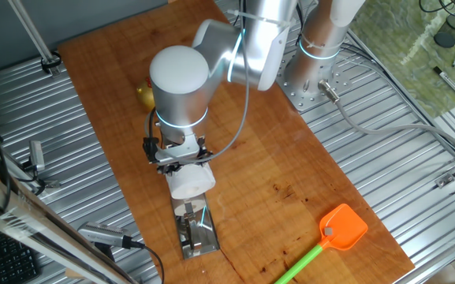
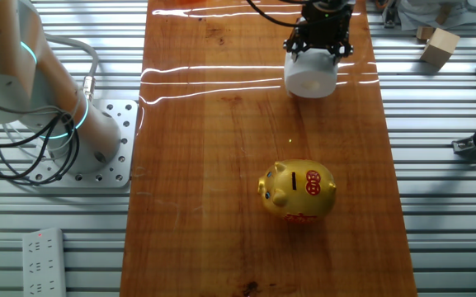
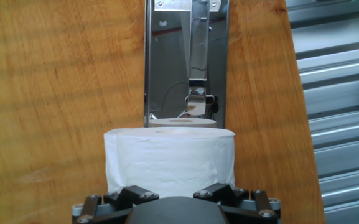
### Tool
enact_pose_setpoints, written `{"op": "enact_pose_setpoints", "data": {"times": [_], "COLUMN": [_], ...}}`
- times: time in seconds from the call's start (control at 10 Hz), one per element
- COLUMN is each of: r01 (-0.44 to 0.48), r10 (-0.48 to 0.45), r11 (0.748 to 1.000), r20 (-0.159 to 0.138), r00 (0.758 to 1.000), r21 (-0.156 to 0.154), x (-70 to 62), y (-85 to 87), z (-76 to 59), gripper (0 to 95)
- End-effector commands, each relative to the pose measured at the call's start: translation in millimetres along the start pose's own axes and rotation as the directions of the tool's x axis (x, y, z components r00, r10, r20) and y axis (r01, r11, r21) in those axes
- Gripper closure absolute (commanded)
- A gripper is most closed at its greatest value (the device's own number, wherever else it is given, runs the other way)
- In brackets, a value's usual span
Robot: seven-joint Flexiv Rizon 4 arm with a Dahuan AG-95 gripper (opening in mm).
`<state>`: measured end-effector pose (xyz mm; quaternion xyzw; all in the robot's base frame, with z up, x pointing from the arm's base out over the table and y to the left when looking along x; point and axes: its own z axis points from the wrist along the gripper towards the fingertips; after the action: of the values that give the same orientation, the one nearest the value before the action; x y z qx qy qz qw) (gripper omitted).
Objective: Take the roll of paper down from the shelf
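Observation:
The roll of paper [image 1: 192,183] is white and sits right under my gripper [image 1: 181,158], at the end of the shelf [image 1: 196,230] nearest the arm. The shelf is a narrow silvery plate with a bent bracket, lying on the wooden board. In the hand view the roll [image 3: 170,158] fills the space in front of my gripper [image 3: 170,198], and the shelf [image 3: 167,62] stretches away beyond it. The fingers appear shut on the roll, with their tips hidden behind it. The other fixed view shows the roll [image 2: 310,76] below the gripper [image 2: 320,45].
A gold piggy bank [image 2: 298,191] stands mid-board. An orange toy shovel [image 1: 343,229] lies at the board's corner. A second arm's base [image 1: 320,55] is bolted beside the board. A wooden block [image 2: 440,48] and cables lie on the ribbed metal table.

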<state>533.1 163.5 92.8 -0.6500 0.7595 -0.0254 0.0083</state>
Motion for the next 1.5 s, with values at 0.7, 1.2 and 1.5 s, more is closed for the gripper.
{"op": "enact_pose_setpoints", "data": {"times": [0.7,1.2,1.5], "r01": [0.050,0.058,0.064], "r10": [-0.050,-0.058,-0.064], "r11": [0.999,0.998,0.998], "r20": [0.006,0.007,0.007], "r00": [0.999,0.998,0.998], "r21": [0.004,0.009,0.010], "x": [0.1,0.1,0.4], "y": [-2.0,-2.8,-3.9], "z": [3.2,4.6,8.0], "gripper": [57.0,57.0,38.0]}}
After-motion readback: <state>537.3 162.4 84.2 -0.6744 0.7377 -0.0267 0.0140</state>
